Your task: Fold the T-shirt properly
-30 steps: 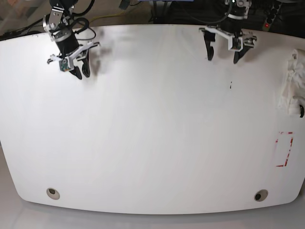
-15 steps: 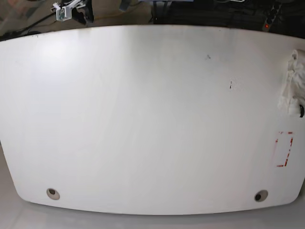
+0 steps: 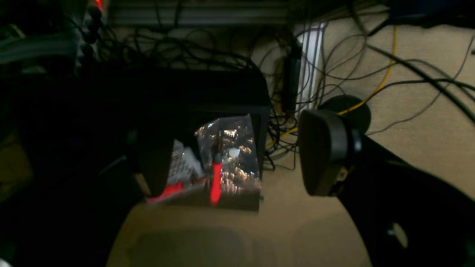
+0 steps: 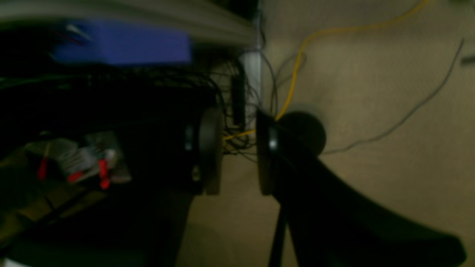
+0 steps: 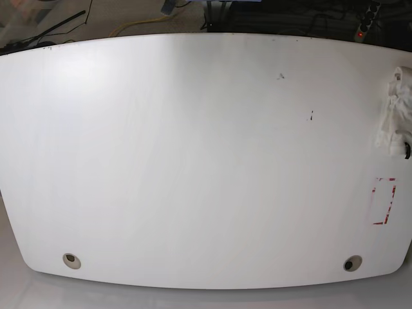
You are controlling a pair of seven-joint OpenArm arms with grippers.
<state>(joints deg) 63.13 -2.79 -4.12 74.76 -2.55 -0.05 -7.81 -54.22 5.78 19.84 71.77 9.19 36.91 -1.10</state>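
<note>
Both hands are hanging off the counter [image 5: 193, 161], pointing down at the floor and cables behind it, and neither is showing in the base view. The left hand [image 3: 237, 159] is standing spread wide with nothing between its pads. The right hand [image 4: 233, 152] is holding its pads nearly together with a narrow gap, pinching nothing. The T-shirt [image 5: 398, 109] is lying bunched in a white heap at the right edge of the base frame, above a red dashed rectangle [image 5: 384, 201] marked on the counter. Its print is not showing. Being soft, light cotton, it will likely be sagging and dragging when lifted, so pinching an outer hem or the shoulders looks wiser than grabbing the crumpled middle.
</note>
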